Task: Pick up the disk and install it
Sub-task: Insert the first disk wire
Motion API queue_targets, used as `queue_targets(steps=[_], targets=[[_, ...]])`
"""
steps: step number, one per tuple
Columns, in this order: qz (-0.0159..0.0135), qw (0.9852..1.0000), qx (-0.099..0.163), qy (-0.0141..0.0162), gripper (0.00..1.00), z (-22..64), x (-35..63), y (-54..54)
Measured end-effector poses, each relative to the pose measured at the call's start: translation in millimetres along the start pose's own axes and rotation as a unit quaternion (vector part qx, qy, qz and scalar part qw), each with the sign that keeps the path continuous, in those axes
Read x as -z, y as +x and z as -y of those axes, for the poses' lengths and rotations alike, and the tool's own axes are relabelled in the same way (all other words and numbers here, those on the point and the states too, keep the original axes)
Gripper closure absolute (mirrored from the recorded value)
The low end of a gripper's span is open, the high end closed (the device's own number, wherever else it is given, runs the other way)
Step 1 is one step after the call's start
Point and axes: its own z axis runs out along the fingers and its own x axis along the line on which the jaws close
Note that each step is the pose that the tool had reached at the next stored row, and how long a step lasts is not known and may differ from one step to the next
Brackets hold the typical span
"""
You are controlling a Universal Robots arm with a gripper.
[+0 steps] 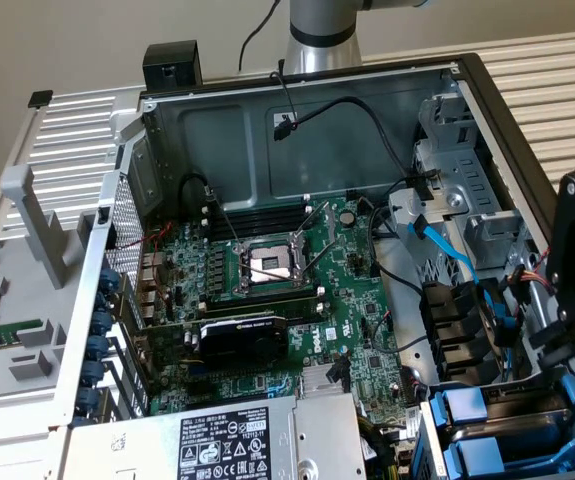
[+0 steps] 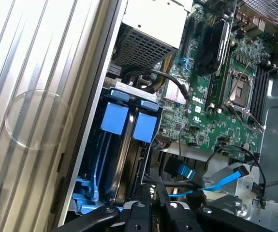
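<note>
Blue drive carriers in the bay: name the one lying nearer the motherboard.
The carrier whose blue tab sits beside the green motherboard. The other blue carrier lies on its far side, away from the board.

Green motherboard [image 1: 367,345], stickered power supply [image 1: 312,430]
</note>
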Motion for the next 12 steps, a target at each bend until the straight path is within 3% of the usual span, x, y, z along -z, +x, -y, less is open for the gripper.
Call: queue_targets(steps=[2,4,8,12], targets=[[-0.0079,1.0000,-0.001,-0.0018,0.84,0.2,0.7,-2.5],[-0.0183,0.9998,-0.002,-0.0043,0.84,0.3,1.0,-4.5],[-0.0343,0.9994,-0.004,-0.0079,0.84,0.7,2.9,-9.7],[-0.0523,0.9985,-0.007,-0.0121,0.84,1.0,3.8,-14.8]])
